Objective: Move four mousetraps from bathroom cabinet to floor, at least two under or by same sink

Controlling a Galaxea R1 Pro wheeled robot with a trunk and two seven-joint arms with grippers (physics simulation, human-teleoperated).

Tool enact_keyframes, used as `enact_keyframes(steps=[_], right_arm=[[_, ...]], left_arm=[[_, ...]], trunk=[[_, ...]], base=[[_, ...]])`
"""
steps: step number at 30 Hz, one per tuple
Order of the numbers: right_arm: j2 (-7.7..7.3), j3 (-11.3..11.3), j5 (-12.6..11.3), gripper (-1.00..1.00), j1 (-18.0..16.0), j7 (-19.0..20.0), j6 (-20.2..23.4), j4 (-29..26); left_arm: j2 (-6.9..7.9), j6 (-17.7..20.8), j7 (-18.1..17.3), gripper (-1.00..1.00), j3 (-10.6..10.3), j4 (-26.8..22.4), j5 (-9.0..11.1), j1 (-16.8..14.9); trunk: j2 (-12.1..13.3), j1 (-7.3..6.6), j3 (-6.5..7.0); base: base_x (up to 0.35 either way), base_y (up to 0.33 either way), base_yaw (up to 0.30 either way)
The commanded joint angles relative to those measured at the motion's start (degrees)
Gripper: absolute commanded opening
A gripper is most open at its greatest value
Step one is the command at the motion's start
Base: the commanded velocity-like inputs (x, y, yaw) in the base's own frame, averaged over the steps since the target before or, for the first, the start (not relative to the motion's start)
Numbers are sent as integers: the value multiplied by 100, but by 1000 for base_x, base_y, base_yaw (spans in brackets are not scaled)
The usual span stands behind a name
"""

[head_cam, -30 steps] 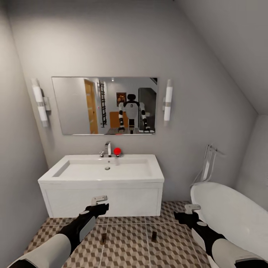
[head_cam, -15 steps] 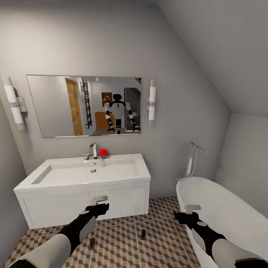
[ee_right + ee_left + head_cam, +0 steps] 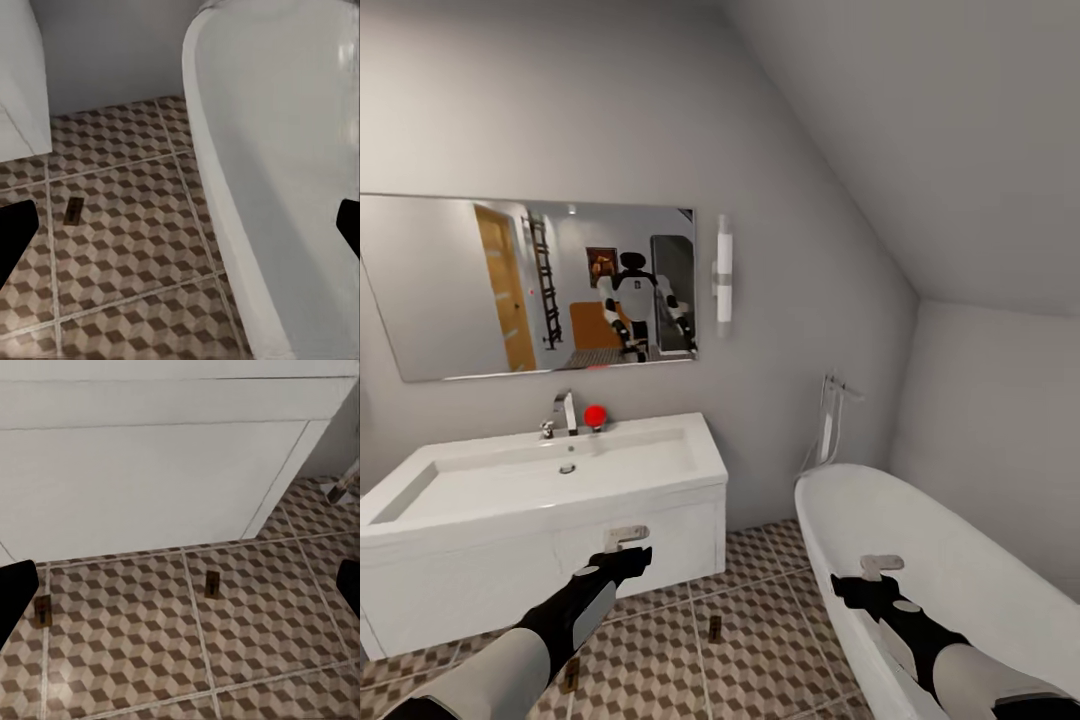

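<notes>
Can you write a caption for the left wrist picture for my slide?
Two small brown wooden mousetraps lie on cube-patterned floor tiles before the white vanity.

I see a mirror [image 3: 530,285] on the grey wall, a tube lamp [image 3: 724,268] just beside it. A white bathtub [image 3: 920,560] sits at the right, with chrome pipework [image 3: 830,415] at its far end.

My left arm [image 3: 510,660] is showing a white forearm shell narrowing into a black wrist that bears a pale grey side panel. My left gripper [image 3: 628,548] is black, topped by a small grey bracket. My right arm [image 3: 970,670] is wearing the same white shell, black wrist and grey patches, and my right gripper [image 3: 860,585] is carrying a matching grey bracket.
</notes>
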Motion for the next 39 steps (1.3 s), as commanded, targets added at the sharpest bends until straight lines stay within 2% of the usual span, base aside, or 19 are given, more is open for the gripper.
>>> enact_keyframes(steps=[1, 13, 19, 25, 39], right_arm=[[-14, 46, -59, 100, -5, 17, -23, 30], [-162, 47, -64, 100, -3, 10, -26, 336], [-361, 47, -67, 100, -3, 14, -29, 557], [-484, 45, -70, 100, -2, 14, -28, 786], [-496, 46, -74, 100, -2, 23, -36, 966]], left_arm=[[10, 26, 47, 100, -44, -16, 38, 0], [141, 28, 43, 100, -41, -17, 40, 0], [199, 31, 42, 100, -48, -18, 41, 0], [207, 31, 42, 100, -58, -18, 41, 0], [202, 17, 49, 100, -54, -12, 42, 0]], trunk=[[-4, 2, -3], [-4, 2, -3], [-4, 2, -3], [-4, 2, -3], [-4, 2, -3]], base=[[0, 0, -277], [0, 0, -278], [0, 0, -279], [0, 0, -279], [0, 0, -279]])
